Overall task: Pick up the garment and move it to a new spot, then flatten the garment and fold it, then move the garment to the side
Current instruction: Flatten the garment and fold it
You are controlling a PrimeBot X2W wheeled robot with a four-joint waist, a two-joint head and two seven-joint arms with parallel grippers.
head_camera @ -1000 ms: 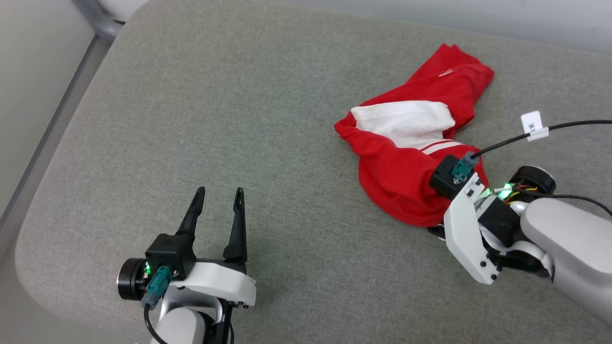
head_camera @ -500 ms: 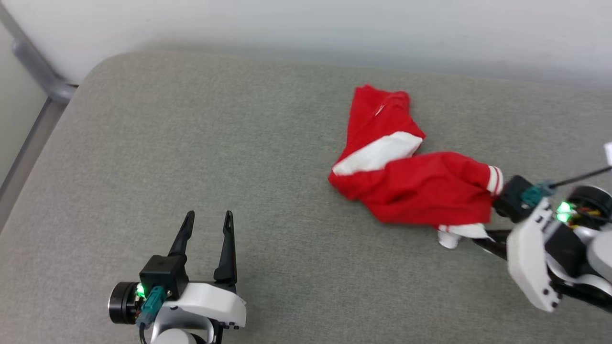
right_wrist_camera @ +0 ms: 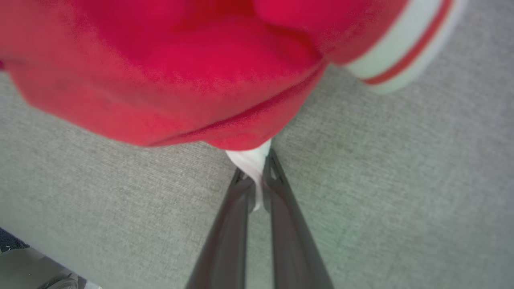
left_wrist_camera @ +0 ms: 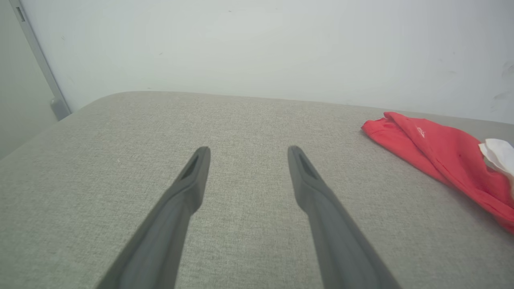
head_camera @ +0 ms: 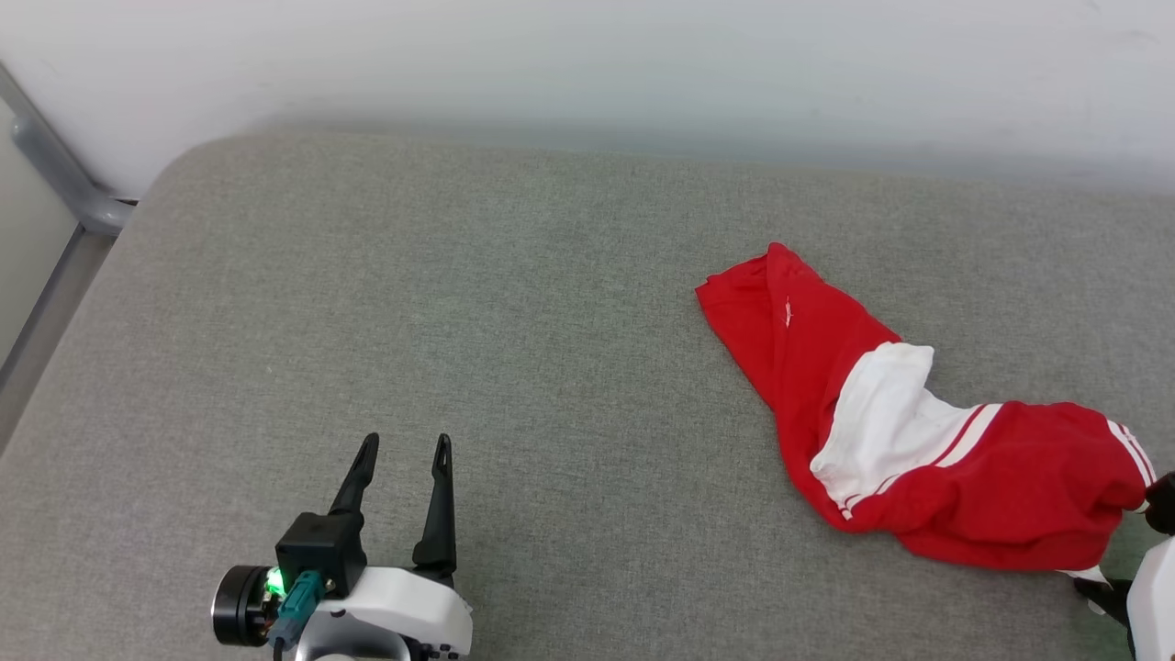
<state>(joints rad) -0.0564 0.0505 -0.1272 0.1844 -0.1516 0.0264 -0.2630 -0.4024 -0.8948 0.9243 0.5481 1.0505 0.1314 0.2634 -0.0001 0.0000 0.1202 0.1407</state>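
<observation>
Garment (head_camera: 918, 441) relocation is carried out on the grey padded surface (head_camera: 459, 321), which extends widely toward the robot's left. The red-and-white cloth is bunched into a long crumpled strip at the right side of that surface. It lies well apart from the left gripper (head_camera: 405, 447), whose fingers are spread wide and hold nothing. The right gripper (right_wrist_camera: 257, 164) is pressed together on a small white fold (right_wrist_camera: 251, 160) at the garment's near end, just under the red bulk.

For a sound transfer, a firm pinch is required, since only a thin layer appears to be caught. The cloth is best lifted clear before it is carried, so that dragging and further bunching are avoided. A central spot within reach of both arms is to be chosen for flattening.
</observation>
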